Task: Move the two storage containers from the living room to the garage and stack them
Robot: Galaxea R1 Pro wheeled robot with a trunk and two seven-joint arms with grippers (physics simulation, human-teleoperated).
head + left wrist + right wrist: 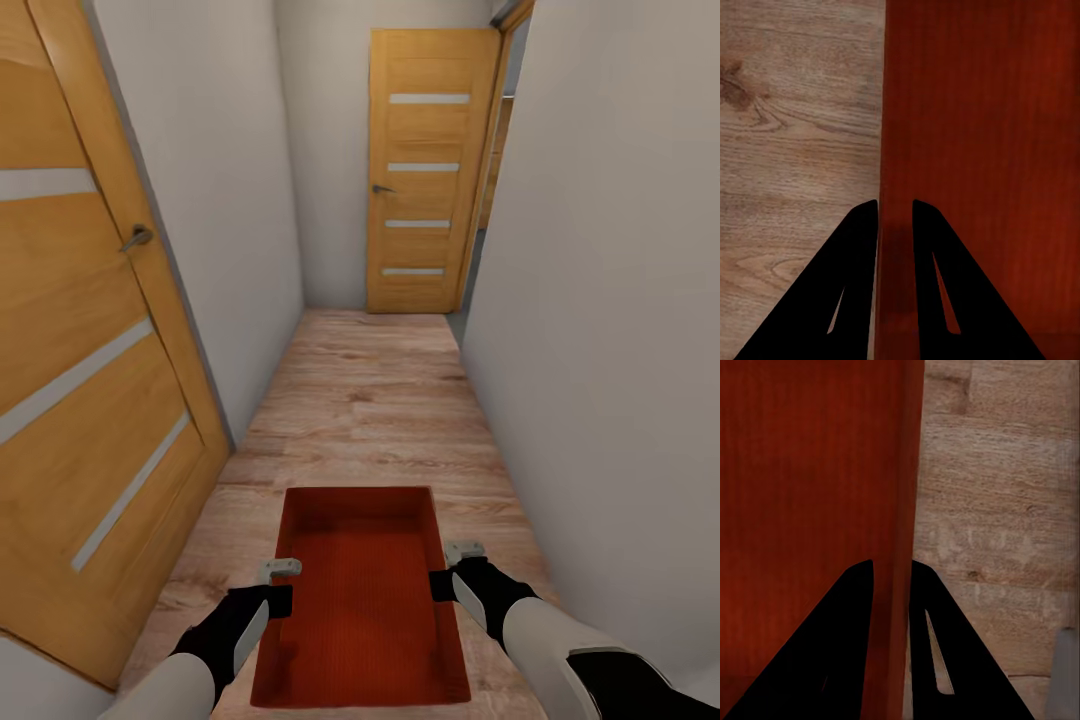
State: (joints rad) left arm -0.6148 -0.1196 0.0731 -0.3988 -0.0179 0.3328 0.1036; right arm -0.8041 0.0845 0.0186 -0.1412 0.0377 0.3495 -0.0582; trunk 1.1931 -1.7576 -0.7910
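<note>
bin [362, 600] at 6 o'clock, held over plank floor [370, 400] | left gripper [280, 585] on bin's 9 o'clock wall, right gripper [450, 570] on its 3 o'clock wall | near door [80, 380] at 9 o'clock | far door [425, 170] at 12 o'clock, corridor end | wall [610, 300] at 3 o'clock

Both forearms are smooth white shells, each ending in a black wrist section and a small grey block at the tip. The left gripper [281, 572] and right gripper [463, 553] carry flat black triangular fingers [851, 289], each cut by a narrow slot.
</note>
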